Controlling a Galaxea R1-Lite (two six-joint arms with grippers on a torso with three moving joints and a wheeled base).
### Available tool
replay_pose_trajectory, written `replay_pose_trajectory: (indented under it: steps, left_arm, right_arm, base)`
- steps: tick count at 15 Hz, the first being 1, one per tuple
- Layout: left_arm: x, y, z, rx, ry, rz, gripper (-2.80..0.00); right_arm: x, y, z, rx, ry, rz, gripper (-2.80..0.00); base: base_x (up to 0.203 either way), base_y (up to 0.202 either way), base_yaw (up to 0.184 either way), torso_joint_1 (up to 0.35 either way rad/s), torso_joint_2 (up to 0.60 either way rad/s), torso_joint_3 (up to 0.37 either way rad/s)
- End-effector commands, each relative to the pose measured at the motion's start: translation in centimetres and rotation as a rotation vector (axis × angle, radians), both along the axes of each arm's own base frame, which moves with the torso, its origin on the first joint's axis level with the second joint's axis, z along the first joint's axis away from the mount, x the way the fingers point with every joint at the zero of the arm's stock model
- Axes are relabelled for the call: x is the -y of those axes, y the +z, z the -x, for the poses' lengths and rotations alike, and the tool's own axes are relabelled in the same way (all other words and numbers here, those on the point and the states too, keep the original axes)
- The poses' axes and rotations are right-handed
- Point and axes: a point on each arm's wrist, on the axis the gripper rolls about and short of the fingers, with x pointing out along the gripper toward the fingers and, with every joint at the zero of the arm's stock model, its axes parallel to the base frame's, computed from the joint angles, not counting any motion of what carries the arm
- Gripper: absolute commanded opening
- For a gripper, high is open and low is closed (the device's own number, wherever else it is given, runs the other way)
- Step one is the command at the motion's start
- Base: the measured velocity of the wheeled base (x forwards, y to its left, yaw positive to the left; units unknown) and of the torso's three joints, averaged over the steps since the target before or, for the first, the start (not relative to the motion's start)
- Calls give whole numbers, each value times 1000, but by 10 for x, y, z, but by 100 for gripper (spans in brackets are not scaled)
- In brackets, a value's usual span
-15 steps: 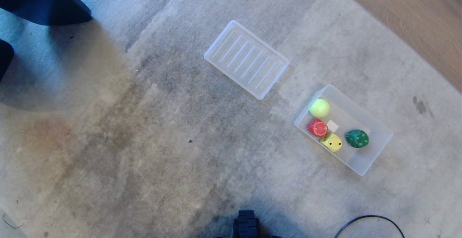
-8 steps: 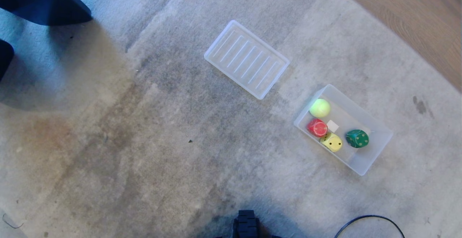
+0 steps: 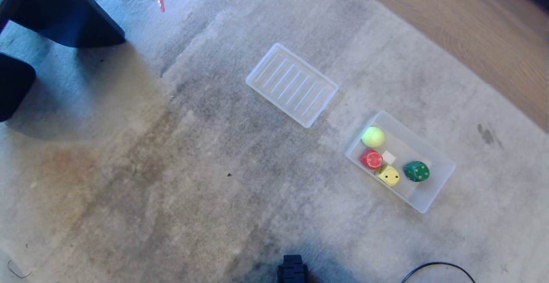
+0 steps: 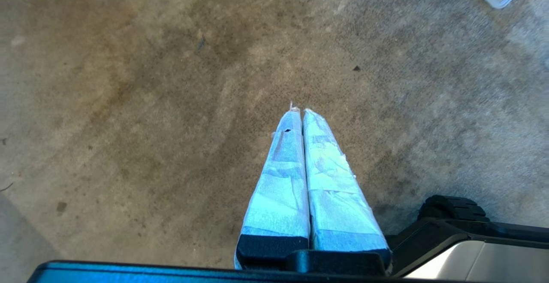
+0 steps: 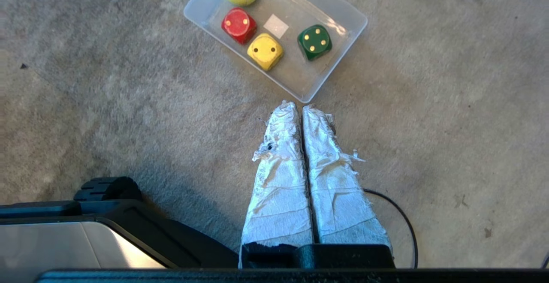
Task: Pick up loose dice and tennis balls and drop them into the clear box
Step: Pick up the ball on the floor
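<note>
Sitting inside the clear box (image 3: pixel 441 163) are a tennis ball (image 3: pixel 373 136) and the red (image 3: pixel 371 159), yellow (image 3: pixel 388 175) and green dice (image 3: pixel 416 171), while left gripper (image 4: pixel 299 110) and right gripper (image 5: pixel 299 105) hang pinched together, empty, since nothing loose lies nearby.

We see bright daylight across the carpet (image 3: pixel 214 180), with a bluish cast toward the far left, where dark furniture (image 3: pixel 64 17) throws a soft shadow. Another shadow pools at the near edge by the robot's base (image 3: pixel 292 270). Small glints show on the clear box (image 5: pixel 343 30). The taped fingers (image 4: pixel 279 180) look pale blue. The head view is slightly soft.
</note>
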Motion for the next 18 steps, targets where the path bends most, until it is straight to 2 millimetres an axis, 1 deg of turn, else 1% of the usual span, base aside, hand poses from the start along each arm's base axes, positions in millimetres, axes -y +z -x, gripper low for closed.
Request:
replay_pose_trajectory:
  steps: [1,18]
  left_arm:
    - [0,0,0,0,1,0,-280]
    - [0,0,0,0,1,3,-280]
  right_arm:
    - [0,-2,-1,-10,0,0,-280]
    - [0,-2,-1,-9,0,2,-280]
  base:
    - [0,0,0,7,7,207]
    - [0,0,0,3,4,201]
